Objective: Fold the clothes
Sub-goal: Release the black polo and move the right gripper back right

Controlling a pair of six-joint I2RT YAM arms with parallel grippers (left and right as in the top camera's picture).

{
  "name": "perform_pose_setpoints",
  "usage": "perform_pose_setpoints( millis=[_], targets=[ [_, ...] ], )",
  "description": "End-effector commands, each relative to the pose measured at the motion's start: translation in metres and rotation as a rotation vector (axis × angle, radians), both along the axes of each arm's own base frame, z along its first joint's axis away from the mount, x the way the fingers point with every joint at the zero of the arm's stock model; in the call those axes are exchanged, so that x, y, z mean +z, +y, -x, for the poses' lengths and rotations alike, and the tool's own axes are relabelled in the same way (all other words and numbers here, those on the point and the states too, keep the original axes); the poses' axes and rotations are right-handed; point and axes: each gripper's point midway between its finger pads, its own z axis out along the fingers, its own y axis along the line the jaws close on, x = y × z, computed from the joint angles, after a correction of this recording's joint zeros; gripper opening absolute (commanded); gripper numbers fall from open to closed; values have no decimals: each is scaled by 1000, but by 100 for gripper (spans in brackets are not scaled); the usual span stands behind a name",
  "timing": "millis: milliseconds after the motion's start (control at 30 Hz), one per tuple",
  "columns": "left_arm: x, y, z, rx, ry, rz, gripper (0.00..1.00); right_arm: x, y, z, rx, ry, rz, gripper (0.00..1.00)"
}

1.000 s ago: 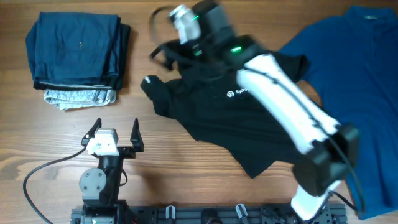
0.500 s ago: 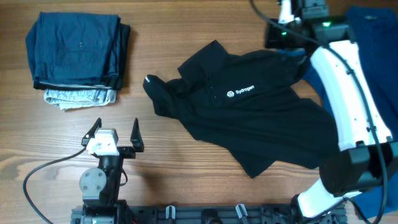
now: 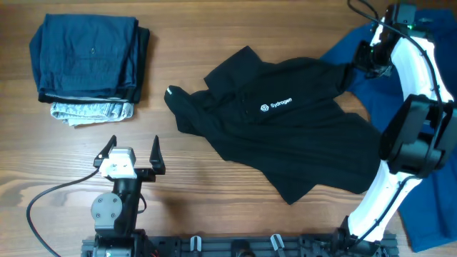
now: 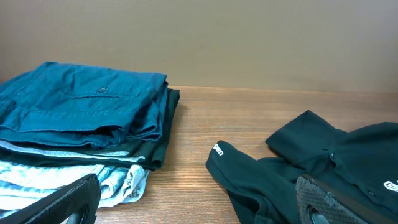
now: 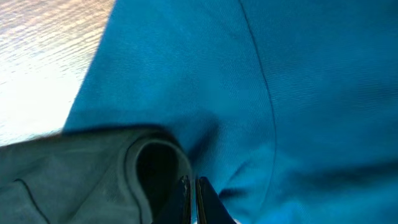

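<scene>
Right gripper point(image 5: 191, 198): shut, with thin dark fingers all but touching. Tips down above the blue shirt point(image 5: 298, 93), just beside a rolled sleeve hem of the polo point(image 3: 300, 135). No telling whether any cloth is caught between them. Seen from overhead at the far right of the table point(image 3: 214, 28), at the polo's right sleeve, where black cloth overlaps blue.

Left gripper point(image 3: 131, 145): spread as wide as it goes, holding nothing, touching nothing. Parked at the near edge, apart from all the cloth, with a black cable point(image 3: 50, 196) trailing off to the left.

Polo: mid-table, unfolded and askew, front up. Matte black knit, soft and rumpled, with a collar toward the far left and small white lettering point(image 3: 277, 105) on the chest. One sleeve reaching left, its cuff marked with small white lettering; hem corner toward the near edge.

Blue shirt: far right, under the right arm and partly under the polo. Bright, smooth fine weave, with one long seam and shallow folds.

Stack point(image 3: 89, 57) at far left, well apart from the polo: folded rectangles of dark teal cloth over a pale, patterned piece at the bottom.

Table: light wood, visible grain.
</scene>
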Motion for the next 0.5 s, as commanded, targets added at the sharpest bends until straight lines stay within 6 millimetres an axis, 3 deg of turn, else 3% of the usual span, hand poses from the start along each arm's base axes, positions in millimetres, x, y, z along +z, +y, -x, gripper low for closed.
perform_pose_setpoints(
  millis=[0,300,467],
  targets=[
    [-3,0,0,-1,5,-19,100,-20,1,0,13,19,-64,4],
    [-3,0,0,-1,5,-19,100,-61,1,-9,15,29,-95,4],
    [-3,0,0,-1,5,-19,100,-93,-22,3,-23,98,-2,4]
  ],
)
